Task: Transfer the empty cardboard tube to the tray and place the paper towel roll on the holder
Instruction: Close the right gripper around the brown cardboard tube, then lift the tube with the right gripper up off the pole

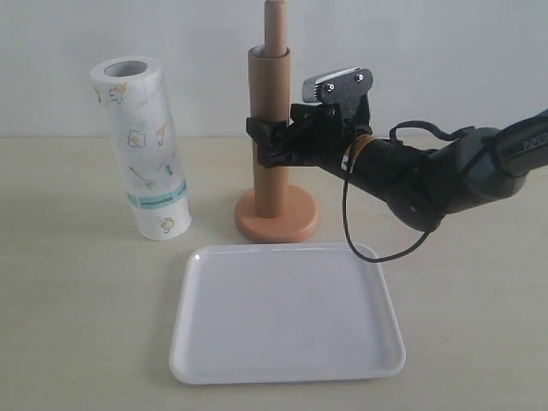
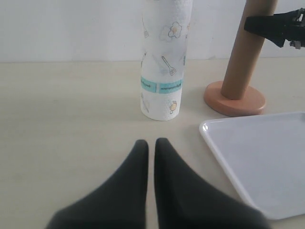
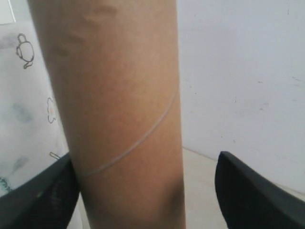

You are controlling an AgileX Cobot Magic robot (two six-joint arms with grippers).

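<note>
Tray [image 1: 287, 312] nearest, flat just in front of holder [image 1: 276, 221]. Empty cardboard tube [image 1: 269, 86] stands sleeved on holder's rod [image 1: 274, 21], long axis vert. R claw [image 1: 268, 141] straddles it mid-height, jaws wide: one side at tube wall, other apart, not clamped. Paper towel roll [image 1: 141, 150] stands beside holder, opp. side from R arm. L claw [image 2: 151, 148] pinched narrow, empty, facing roll. Judgement: R arm nearer; tube must lift straight up off rod.

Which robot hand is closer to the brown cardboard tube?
Right. The right gripper is open around the cardboard tube. The left gripper sits farther away, facing the paper towel roll.
</note>
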